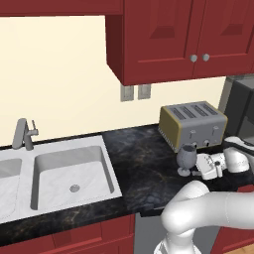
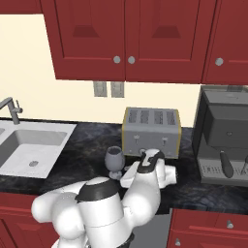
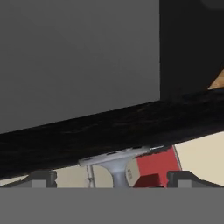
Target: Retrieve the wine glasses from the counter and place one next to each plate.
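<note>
- Wine glass (image 1: 187, 158) stands upright on the counter (image 1: 144, 168) before the toaster (image 1: 193, 124).
- Gripper (image 3: 112, 177) is spread, fingertips just short of the stem; ease in, close gently, low, then lift straight.

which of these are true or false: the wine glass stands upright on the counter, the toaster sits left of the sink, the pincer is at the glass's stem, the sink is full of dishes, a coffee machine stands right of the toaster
1. The wine glass stands upright on the counter. True.
2. The toaster sits left of the sink. False: it sits to the sink's right.
3. The pincer is at the glass's stem. False: it is still just short of the stem.
4. The sink is full of dishes. False: its basins hold none.
5. A coffee machine stands right of the toaster. True.
</note>
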